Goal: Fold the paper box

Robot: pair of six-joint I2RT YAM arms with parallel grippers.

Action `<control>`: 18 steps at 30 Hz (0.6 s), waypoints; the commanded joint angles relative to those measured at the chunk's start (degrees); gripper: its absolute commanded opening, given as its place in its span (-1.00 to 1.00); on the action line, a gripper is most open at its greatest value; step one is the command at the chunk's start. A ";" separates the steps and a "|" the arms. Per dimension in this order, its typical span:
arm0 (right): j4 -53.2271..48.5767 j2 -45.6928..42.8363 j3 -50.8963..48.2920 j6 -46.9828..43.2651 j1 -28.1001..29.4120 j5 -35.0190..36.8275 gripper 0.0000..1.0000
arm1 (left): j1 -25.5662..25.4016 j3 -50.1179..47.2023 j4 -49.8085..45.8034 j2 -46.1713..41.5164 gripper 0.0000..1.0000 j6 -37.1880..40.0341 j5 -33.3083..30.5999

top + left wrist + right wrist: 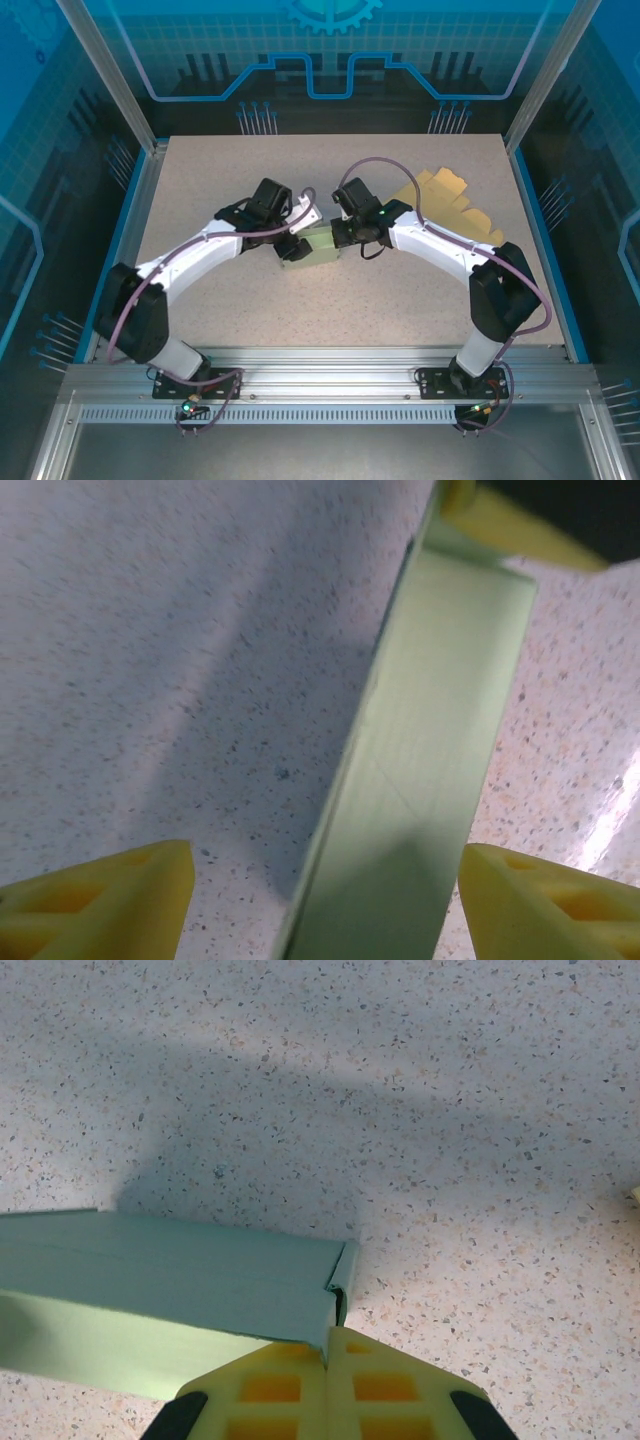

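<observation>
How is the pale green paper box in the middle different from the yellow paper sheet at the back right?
The pale green paper box is folded up with standing walls; the yellow paper sheet lies flat, unfolded, with notched edges. The box is held up over mid-table; the sheet lies apart at the back right. Only the sheet rests on the speckled table.

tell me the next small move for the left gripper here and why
Probably lift the left gripper straight off the green box. Its fingers stand wide open either side of the box wall, gripping nothing, while the shut right gripper seems to pinch the box's corner and can hold it.
</observation>
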 commanded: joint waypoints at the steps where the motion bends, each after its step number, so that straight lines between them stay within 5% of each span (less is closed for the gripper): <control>1: -3.42 1.55 -0.06 0.08 1.23 -1.02 -1.00 | 0.99 -2.34 3.66 -6.01 0.41 -5.14 1.45; 7: -3.90 1.46 0.53 -0.24 1.57 -1.01 -1.00 | 3.24 -1.80 -3.92 -11.64 0.08 -20.07 -4.93; 12: -4.36 1.77 1.15 -0.34 2.00 -0.87 -1.00 | 3.29 -0.77 -13.94 -12.72 0.08 -32.03 -4.27; 18: -5.05 2.48 2.49 -0.83 2.57 -1.33 -1.00 | 3.30 -4.74 -13.55 -13.01 -0.08 -37.95 -3.80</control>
